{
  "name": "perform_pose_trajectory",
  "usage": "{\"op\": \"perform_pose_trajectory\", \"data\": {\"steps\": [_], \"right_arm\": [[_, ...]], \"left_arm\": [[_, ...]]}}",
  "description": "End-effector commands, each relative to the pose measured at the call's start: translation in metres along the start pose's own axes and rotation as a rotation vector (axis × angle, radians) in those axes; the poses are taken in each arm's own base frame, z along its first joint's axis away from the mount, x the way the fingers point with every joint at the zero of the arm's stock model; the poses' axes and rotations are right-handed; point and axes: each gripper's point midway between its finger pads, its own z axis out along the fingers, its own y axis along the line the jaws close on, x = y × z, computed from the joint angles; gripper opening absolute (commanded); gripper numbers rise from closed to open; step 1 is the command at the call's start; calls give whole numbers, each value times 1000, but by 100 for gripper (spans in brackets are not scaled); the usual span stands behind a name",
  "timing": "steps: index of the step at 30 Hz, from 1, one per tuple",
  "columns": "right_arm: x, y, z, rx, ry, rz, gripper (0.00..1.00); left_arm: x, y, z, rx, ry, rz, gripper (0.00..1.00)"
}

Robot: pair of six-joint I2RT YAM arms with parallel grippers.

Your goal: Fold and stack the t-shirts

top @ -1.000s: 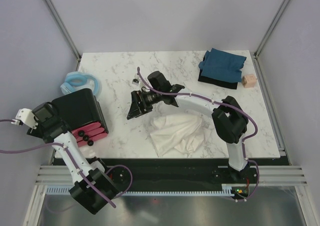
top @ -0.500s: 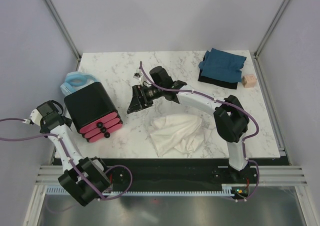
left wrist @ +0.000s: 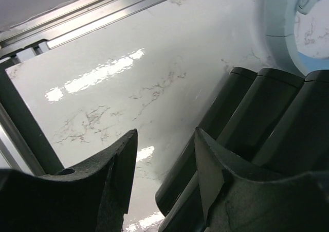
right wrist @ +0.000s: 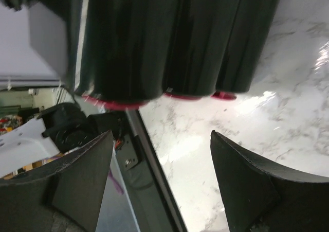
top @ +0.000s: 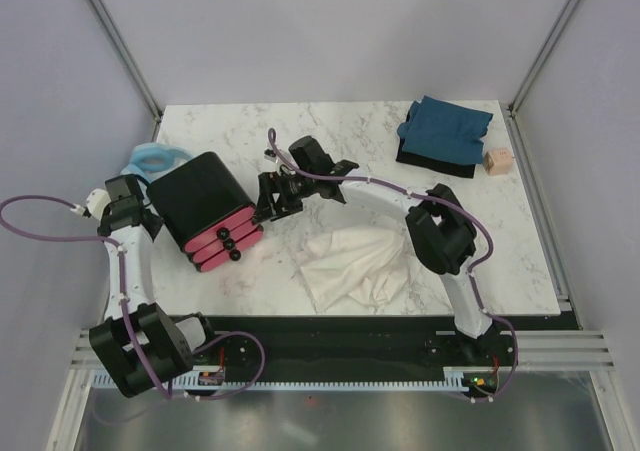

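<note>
Cream-white cloth, the larger t-shirt (top: pixel 352 266): crumpled heap, near middle of worktop (top: pixel 330 131); soft, light, will likely sag, so best pinched at hem or shoulder corners. Teal t-shirt (top: pixel 445 129) folded, far right corner. Right hand (right wrist: pixel 160 144) gaping, empty, near heap's far-left side, facing black box (top: pixel 210 211). Left hand (left wrist: pixel 164 139) parted, empty, beside box, well apart from both shirts

The teal-blue shirt (top: pixel 447 126) covers most of a black thing (top: pixel 432 163) beneath.
</note>
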Motion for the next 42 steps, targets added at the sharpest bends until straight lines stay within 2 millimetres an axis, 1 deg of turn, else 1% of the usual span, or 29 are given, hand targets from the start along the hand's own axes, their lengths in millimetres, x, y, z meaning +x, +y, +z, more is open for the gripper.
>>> {"op": "perform_pose_trajectory", "data": {"steps": [1, 4, 5, 7, 8, 9, 10, 11, 12, 13, 14, 15, 16, 17, 18, 19, 20, 21, 22, 23, 26, 29, 32, 35, 36, 38, 39, 41, 42], "right_arm": [[-32, -12, 8, 44, -74, -50, 85], [-52, -3, -1, -9, -139, -41, 85], [-63, 8, -9, -44, -178, -62, 84], [-63, 15, -22, -95, -179, -63, 83], [-68, 29, -37, -111, -202, -98, 83], [-64, 29, -45, -119, -195, -101, 82], [-64, 33, -53, -124, -200, -116, 84], [-69, 45, -65, -131, -232, -135, 85], [-71, 43, -67, -119, -246, -119, 88], [-71, 47, -65, -137, -238, -108, 88], [-66, 37, -51, -152, -197, -45, 87], [-74, 47, -48, -184, -194, -58, 84], [-74, 47, -42, -199, -178, -50, 84], [-74, 43, -29, -204, -178, -52, 84], [-82, 50, -27, -217, -194, -64, 85], [-81, 43, -14, -218, -186, -52, 85], [-78, 49, -2, -233, -162, -37, 85], [-89, 58, 0, -252, -175, -47, 83], [-83, 46, 15, -244, -151, -12, 83], [-83, 48, 22, -248, -158, -10, 83], [-72, 38, 39, -226, -140, 21, 83], [-58, 26, 47, -191, -106, 31, 82], [-45, 17, 49, -160, -76, 45, 82], [-38, 12, 48, -143, -63, 44, 81], [-38, 11, 48, -136, -66, 44, 81], [-38, 9, 46, -122, -70, 37, 81], [-38, 9, 47, -119, -69, 39, 81], [-37, 8, 48, -119, -60, 43, 81], [-36, 7, 48, -119, -56, 43, 80]], "left_arm": [[-16, -13, -9, 6, -59, -51, 56], [-20, -12, -10, 6, -73, -20, 57], [-20, -11, -10, 1, -76, -6, 58], [-22, -10, -11, -1, -83, -4, 58], [-22, -11, -11, 0, -84, -3, 58], [-21, -11, -10, 2, -79, -3, 59], [-20, -12, -9, 4, -72, -2, 59], [-18, -13, -8, 7, -66, -1, 59], [-16, -15, -6, 13, -54, 4, 59], [-13, -14, -5, 12, -47, 6, 59], [-11, -14, -4, 8, -40, 0, 59], [-10, -15, -3, 13, -33, -3, 58], [-10, -17, -3, 19, -32, -5, 59], [-11, -17, -3, 19, -33, -5, 59], [-11, -18, -4, 22, -35, -1, 58], [-13, -20, -4, 26, -39, 3, 58], [-13, -21, -4, 26, -40, 12, 58], [-13, -22, -5, 27, -40, 17, 58], [-15, -23, -6, 31, -44, 16, 58], [-16, -24, -7, 35, -45, 20, 58], [-20, -25, -11, 41, -67, 18, 58], [-22, -30, -14, 55, -72, 18, 57], [-20, -39, -16, 78, -69, 28, 57], [-18, -58, -20, 115, -72, 79, 57], [-15, -73, -21, 137, -67, 116, 56], [-10, -91, -22, 164, -55, 167, 56], [-5, -108, -21, 184, -36, 200, 56], [4, -126, -20, 209, -3, 219, 56], [6, -141, -27, 241, -2, 229, 56]]}}
